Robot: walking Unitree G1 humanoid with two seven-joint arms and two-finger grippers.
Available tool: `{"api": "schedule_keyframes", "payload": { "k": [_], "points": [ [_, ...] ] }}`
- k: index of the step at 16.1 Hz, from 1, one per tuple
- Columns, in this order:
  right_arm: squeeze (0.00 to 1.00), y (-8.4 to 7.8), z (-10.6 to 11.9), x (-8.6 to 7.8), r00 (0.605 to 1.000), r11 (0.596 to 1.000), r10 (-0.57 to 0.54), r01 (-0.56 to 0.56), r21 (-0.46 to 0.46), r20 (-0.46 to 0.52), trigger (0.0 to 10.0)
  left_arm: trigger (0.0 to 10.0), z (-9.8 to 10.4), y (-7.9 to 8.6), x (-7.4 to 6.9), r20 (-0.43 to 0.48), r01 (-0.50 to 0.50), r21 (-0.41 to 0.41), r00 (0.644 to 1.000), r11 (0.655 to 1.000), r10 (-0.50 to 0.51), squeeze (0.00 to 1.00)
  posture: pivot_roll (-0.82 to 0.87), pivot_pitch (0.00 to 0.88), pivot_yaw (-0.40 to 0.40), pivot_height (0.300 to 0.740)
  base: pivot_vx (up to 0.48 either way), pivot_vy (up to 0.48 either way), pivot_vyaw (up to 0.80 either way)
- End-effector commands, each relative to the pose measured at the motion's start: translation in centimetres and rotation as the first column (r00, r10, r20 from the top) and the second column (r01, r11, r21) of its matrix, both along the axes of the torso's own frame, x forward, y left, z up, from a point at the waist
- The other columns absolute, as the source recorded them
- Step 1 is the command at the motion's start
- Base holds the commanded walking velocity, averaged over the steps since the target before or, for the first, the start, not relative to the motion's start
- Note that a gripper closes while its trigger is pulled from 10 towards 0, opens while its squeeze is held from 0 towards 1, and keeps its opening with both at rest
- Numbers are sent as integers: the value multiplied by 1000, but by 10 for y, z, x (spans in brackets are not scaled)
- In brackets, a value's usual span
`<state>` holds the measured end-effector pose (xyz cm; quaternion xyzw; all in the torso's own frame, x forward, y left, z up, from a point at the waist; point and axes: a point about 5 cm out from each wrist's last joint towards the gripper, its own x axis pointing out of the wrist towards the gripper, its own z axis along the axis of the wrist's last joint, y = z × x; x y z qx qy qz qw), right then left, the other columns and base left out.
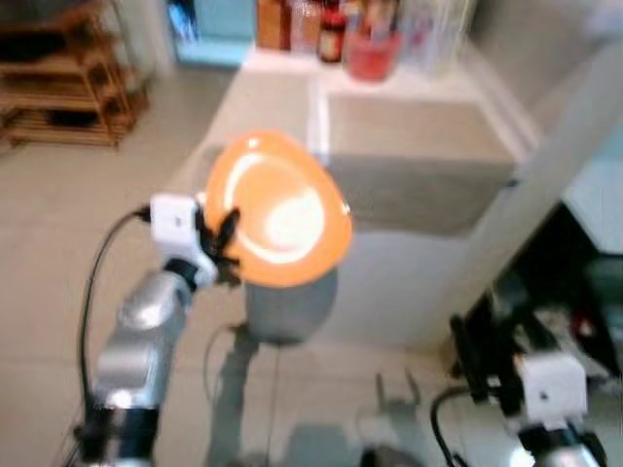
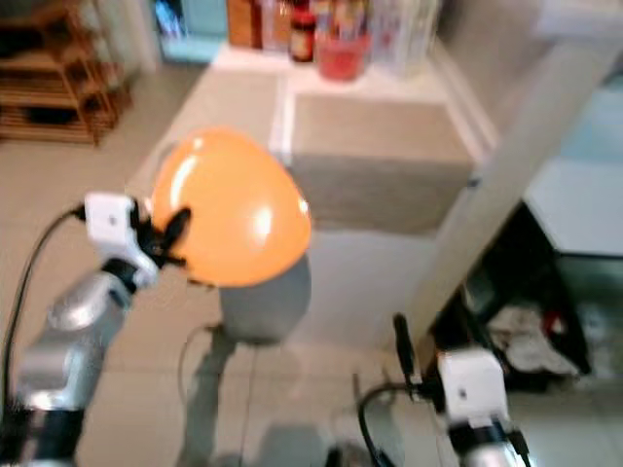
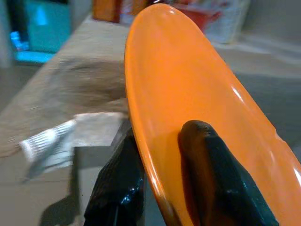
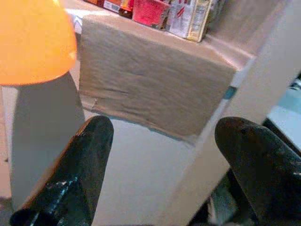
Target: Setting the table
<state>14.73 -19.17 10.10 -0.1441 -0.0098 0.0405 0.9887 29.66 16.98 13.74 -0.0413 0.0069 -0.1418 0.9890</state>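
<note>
Wooden rack (image 1: 63,83) far left; grey shadow below the plate.

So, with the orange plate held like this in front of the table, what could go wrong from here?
1. The left gripper pinches the orange plate only at its rim, with the plate tilted, so it may slip or swing.
2. The plate is still in front of the table; lowering early could strike the table edge.
3. Bottles and a red container crowd the far end of the table, so placing the plate too far may knock them.
</note>
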Motion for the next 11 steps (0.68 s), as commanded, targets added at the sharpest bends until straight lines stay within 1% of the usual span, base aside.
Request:
{"api": "schedule_keyframes", "payload": {
  "k": [1, 3, 7, 11],
  "points": [
    [0, -3, 6, 3, 1000, 1000, -8, 8, -2, 26, 10000, 0, 17, -12, 0, 78, 47, 2, 996, 999, -47, 0, -80, 26, 18, 727, 0, -480, 0],
    [0, -4, 6, 4, 1000, 1000, -11, 11, 1, 25, 10000, 0, 16, -18, -3, 78, 66, 7, 995, 998, -66, 0, -77, 26, 17, 727, 0, -480, 0],
    [0, -3, 7, 4, 999, 1000, -15, 15, 6, 32, 10000, 0, 15, -19, -2, 69, 56, 5, 996, 998, -56, 0, -77, 27, 17, 727, 0, -480, 0],
    [0, -2, 7, 4, 999, 1000, -20, 19, 8, 32, 10000, 0, 12, -25, -5, 64, 63, -10, 996, 998, -63, 0, -80, 27, 17, 727, 0, -480, 0]
  ]
}}
